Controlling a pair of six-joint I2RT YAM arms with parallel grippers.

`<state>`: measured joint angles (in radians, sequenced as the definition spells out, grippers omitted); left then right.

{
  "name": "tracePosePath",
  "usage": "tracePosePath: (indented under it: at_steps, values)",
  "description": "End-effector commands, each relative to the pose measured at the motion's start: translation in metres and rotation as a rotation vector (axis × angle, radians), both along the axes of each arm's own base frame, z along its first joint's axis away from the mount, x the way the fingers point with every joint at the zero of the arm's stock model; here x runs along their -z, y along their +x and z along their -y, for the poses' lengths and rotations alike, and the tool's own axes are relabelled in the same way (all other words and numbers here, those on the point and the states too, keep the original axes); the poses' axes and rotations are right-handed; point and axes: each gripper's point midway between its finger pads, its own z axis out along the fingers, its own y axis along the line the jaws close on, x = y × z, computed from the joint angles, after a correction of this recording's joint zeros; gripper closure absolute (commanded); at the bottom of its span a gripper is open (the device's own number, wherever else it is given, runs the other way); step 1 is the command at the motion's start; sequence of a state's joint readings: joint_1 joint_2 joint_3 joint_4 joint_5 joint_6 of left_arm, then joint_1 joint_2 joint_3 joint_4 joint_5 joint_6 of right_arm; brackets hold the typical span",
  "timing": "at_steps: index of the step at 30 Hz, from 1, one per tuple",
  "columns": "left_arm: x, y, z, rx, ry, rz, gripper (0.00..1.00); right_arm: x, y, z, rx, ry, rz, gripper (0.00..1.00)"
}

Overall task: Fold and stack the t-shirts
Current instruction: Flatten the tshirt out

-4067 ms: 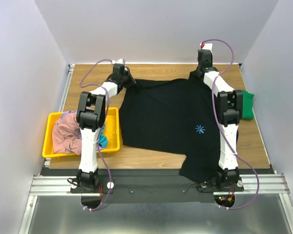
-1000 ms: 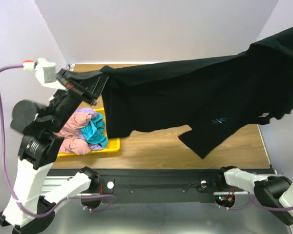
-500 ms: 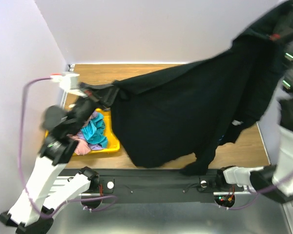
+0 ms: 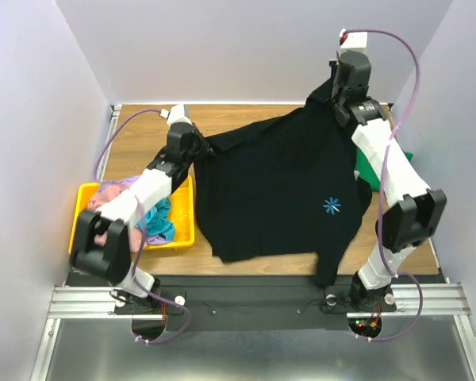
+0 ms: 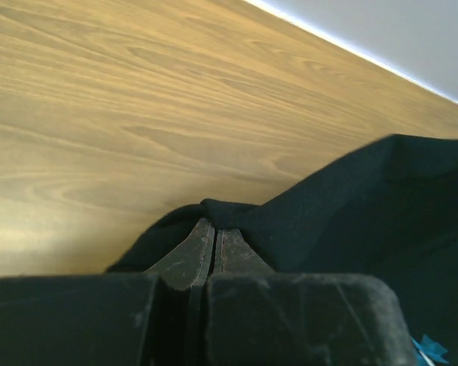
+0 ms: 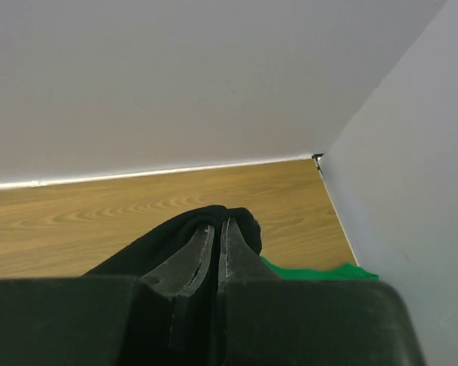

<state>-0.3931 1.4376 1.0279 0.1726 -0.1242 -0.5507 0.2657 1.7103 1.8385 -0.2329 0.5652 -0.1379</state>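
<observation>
The large black t-shirt (image 4: pixel 278 190) is held up in the air over the middle of the wooden counter, its lower part hanging toward the near edge. The yellow bin (image 4: pixel 82 238) at the left holds the crumpled pink, teal and lavender tees (image 4: pixel 155 218), and the green tee (image 6: pixel 320 272) lies at the right edge. The left end effector (image 5: pixel 215 229) and right end effector (image 6: pixel 217 227) are each clamped tight on a far corner of the black cloth, whose small blue logo (image 4: pixel 332 205) faces up.
</observation>
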Motion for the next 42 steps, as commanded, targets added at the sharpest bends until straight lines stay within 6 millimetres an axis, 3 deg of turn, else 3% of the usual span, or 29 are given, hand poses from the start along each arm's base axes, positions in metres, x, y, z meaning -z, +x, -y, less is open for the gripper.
tracePosePath:
  at_steps: [1,2,3,5,7,11,14,15,17,18,20,21,22,23,24,25,26,27,29,30,32,36,39,42]
  values:
    - [-0.047,0.067,-0.010,-0.027,-0.059,0.149,1.00,-0.029,0.021,0.021,0.087,0.051,0.167,1.00]
    - [-0.045,0.077,-0.013,-0.038,-0.055,0.146,1.00,-0.017,0.029,0.020,0.089,0.045,0.145,1.00]
    - [-0.024,0.093,-0.021,-0.060,-0.037,0.114,1.00,-0.012,0.035,0.019,0.090,0.041,0.135,1.00]
    - [-0.017,0.117,-0.020,-0.045,-0.011,0.107,1.00,0.015,0.051,0.019,0.110,0.022,0.087,1.00]
    - [-0.007,0.127,-0.018,-0.017,0.015,0.070,1.00,0.026,0.058,0.023,0.140,0.011,0.070,0.99]
    - [-0.011,0.131,-0.008,0.033,-0.001,0.074,1.00,0.015,0.051,0.029,0.173,0.019,0.092,1.00]
    - [-0.037,0.119,-0.004,0.066,-0.024,0.126,1.00,-0.005,0.037,0.031,0.163,0.034,0.125,1.00]
    - [-0.058,0.106,-0.005,0.072,-0.035,0.161,1.00,-0.028,0.022,0.034,0.159,0.047,0.168,1.00]
    - [-0.087,0.090,-0.006,0.079,-0.044,0.219,1.00,-0.056,0.000,0.037,0.145,0.070,0.222,1.00]
    - [-0.118,0.069,-0.006,0.089,-0.045,0.283,1.00,-0.083,-0.025,0.039,0.125,0.090,0.278,1.00]
    - [-0.150,0.045,-0.009,0.060,-0.038,0.351,1.00,-0.109,-0.052,0.041,0.096,0.110,0.335,1.00]
    - [-0.184,0.017,-0.010,0.049,-0.045,0.421,1.00,-0.140,-0.084,0.043,0.057,0.130,0.406,0.99]
    - [-0.199,0.004,-0.013,0.044,-0.047,0.450,1.00,-0.153,-0.099,0.044,0.040,0.140,0.434,1.00]
    - [-0.233,-0.022,-0.020,0.043,-0.069,0.522,1.00,-0.169,-0.119,0.046,0.023,0.152,0.475,0.99]
    - [-0.248,-0.036,-0.021,0.053,-0.082,0.552,1.00,-0.180,-0.133,0.043,-0.013,0.162,0.502,1.00]
    - [-0.258,-0.051,-0.019,0.071,-0.079,0.566,1.00,-0.206,-0.172,0.050,-0.028,0.179,0.572,1.00]
    - [-0.269,-0.064,-0.020,0.079,-0.086,0.588,1.00,-0.215,-0.187,0.052,-0.039,0.186,0.597,1.00]
    - [-0.291,-0.090,-0.026,0.086,-0.102,0.639,1.00,-0.226,-0.203,0.049,-0.076,0.195,0.625,1.00]
    - [-0.310,-0.120,-0.023,0.132,-0.117,0.695,1.00,-0.252,-0.247,0.051,-0.128,0.204,0.690,0.99]
    - [-0.326,-0.144,-0.028,0.150,-0.136,0.746,1.00,-0.260,-0.260,0.047,-0.173,0.205,0.710,1.00]
    - [-0.346,-0.171,-0.033,0.178,-0.161,0.807,1.00,-0.278,-0.293,0.049,-0.203,0.213,0.766,1.00]
    - [-0.363,-0.186,-0.032,0.222,-0.151,0.847,1.00,-0.295,-0.317,0.060,-0.176,0.213,0.822,1.00]
    - [-0.370,-0.179,-0.026,0.236,-0.139,0.843,1.00,-0.300,-0.317,0.060,-0.172,0.204,0.829,1.00]
    - [-0.369,-0.161,-0.024,0.209,-0.113,0.815,1.00,-0.295,-0.296,0.062,-0.133,0.193,0.796,1.00]
